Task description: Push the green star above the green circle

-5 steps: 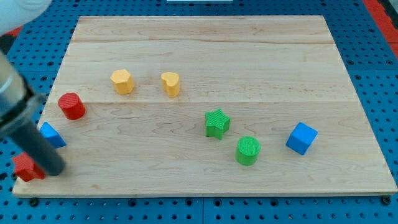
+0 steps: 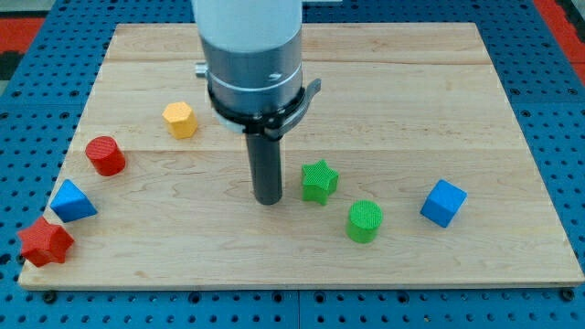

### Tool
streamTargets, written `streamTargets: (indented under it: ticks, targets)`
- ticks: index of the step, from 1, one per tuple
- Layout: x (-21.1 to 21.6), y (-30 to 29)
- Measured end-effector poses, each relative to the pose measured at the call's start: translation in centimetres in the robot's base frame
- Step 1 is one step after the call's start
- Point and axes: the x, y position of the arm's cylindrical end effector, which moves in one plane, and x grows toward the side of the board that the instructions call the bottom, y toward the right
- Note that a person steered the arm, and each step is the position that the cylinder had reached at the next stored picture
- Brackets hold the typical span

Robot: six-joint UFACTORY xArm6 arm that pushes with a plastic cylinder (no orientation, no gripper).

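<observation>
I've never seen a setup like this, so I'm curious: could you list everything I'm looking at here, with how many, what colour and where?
wooden board: one, pale wood, fills most of the view, on the pegboard.
blue pegboard: one, blue, around the board.
green star: one, green, middle of the board.
green circle: one, green, toward the view's bottom right of the star.
blue cube: one, blue, the view's right.
yellow hexagonal block: one, yellow, upper left.
red cylinder: one, red, left.
blue block: one, blue, left edge; shape unclear.
red star: one, red, bottom left corner.
my arm: one, white and grey, top centre.
my tip: one, dark, just left of the green star.
</observation>
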Motion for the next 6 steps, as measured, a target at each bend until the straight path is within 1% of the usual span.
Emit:
streamTargets:
  ticks: [1, 2, 4, 5, 6]
  targets:
    - [0.9, 6.4]
    - [1.5, 8.3]
    - [2.2, 8.7]
    - [1.6, 8.8]
    - [-0.6, 11.8]
